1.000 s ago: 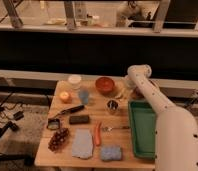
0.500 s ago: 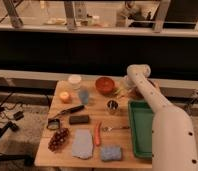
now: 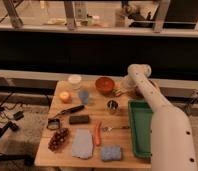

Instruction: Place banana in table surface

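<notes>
Banana point(image 3: 117, 93) lies at the far right of the counter point(image 3: 94, 107), just right of the red bowl point(image 3: 105, 85), with the gripper point(image 3: 123, 90) down at it, grip impossible to tell, so placing it looks not yet done.

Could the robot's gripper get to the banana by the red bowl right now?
Likely yes: the gripper sits right at the banana, just right of the red bowl, with nothing between them. Whether it touches it, I cannot tell.
</notes>
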